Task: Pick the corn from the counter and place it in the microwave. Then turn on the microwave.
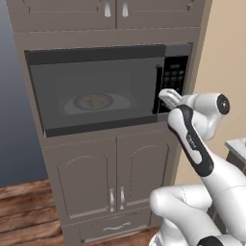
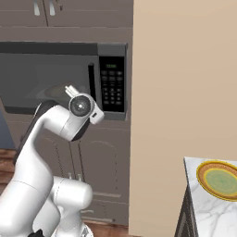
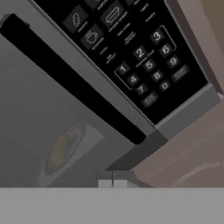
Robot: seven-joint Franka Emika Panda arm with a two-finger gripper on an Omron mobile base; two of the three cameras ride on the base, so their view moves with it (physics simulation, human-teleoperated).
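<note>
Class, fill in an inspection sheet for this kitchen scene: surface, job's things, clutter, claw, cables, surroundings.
Surface: counter, pale marbled corner at lower right.
Job's things: microwave door closed; corn visible through the glass on the white plate; keypad with green display.
Clutter: orange-rimmed dish on the counter.
Claw: claw shut, holding nothing, pointed at the door's lower corner below the keypad.
Cables: nothing seen.
Surroundings: brown cabinet doors below, beige wall, wood floor.
</note>
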